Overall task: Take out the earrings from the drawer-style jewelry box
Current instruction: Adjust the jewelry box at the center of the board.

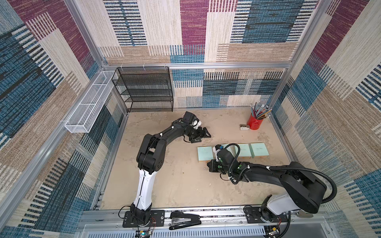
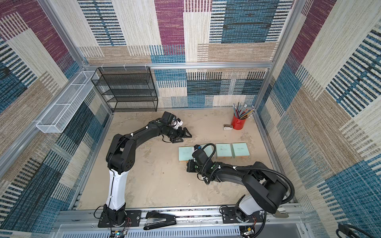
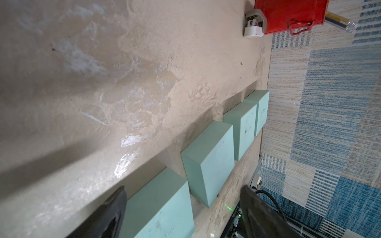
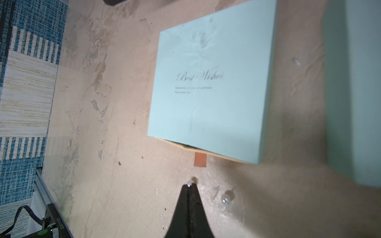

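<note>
Mint-green jewelry boxes stand in a row on the beige floor. The leftmost box (image 1: 205, 154) (image 4: 212, 82) reads "Best Wishes" and has an orange pull tab (image 4: 200, 160) at its drawer edge. My right gripper (image 4: 189, 185) (image 1: 212, 165) is in front of that box, shut, with a pearl earring (image 4: 190, 182) pinched at its tip. A second pearl earring (image 4: 225, 199) lies loose on the floor beside the gripper. My left gripper (image 1: 203, 135) (image 3: 184, 189) hangs open behind the row, holding nothing, with its dark fingers (image 3: 115, 208) wide apart.
A red cup of pencils (image 1: 255, 123) and a small white device (image 1: 244, 127) stand at the back right. A black mesh shelf (image 1: 144, 88) is at the back left, with a white wire basket (image 1: 86, 107) on the left wall. A black stapler (image 1: 184, 221) lies on the front rail.
</note>
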Controlling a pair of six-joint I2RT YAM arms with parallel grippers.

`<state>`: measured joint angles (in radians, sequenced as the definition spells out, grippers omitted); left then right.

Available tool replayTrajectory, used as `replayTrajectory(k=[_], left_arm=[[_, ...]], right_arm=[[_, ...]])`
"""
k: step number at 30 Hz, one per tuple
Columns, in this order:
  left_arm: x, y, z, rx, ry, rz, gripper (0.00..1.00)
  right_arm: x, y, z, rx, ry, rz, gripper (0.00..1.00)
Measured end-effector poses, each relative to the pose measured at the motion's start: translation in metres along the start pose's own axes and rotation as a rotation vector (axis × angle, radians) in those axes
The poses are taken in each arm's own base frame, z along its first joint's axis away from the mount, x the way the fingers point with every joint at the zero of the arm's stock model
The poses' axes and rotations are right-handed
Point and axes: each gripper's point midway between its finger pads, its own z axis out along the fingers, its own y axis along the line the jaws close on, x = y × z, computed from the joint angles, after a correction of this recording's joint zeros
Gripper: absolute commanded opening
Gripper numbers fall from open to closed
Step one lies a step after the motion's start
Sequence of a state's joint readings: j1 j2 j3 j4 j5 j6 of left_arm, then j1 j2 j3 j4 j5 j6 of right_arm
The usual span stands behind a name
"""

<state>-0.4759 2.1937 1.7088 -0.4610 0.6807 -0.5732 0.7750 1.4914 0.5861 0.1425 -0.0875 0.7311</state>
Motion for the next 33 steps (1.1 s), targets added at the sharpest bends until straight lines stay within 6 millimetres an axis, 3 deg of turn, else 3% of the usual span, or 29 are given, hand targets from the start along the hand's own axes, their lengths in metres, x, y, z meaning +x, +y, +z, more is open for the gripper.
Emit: replayTrajectory(k=[15,33], left_arm=[[0.010,0.001,0.009,0.034,0.053,-0.017,0.85],[0.018,-0.001,0.015,0.058,0.075,-0.011,0.84]], right_arm=[[-0.010,-0.006,0.021,0.059,-0.019,0.032,0.00],[-0.020,-0.018,0.032,0.134,-0.067,0.058,0.00]])
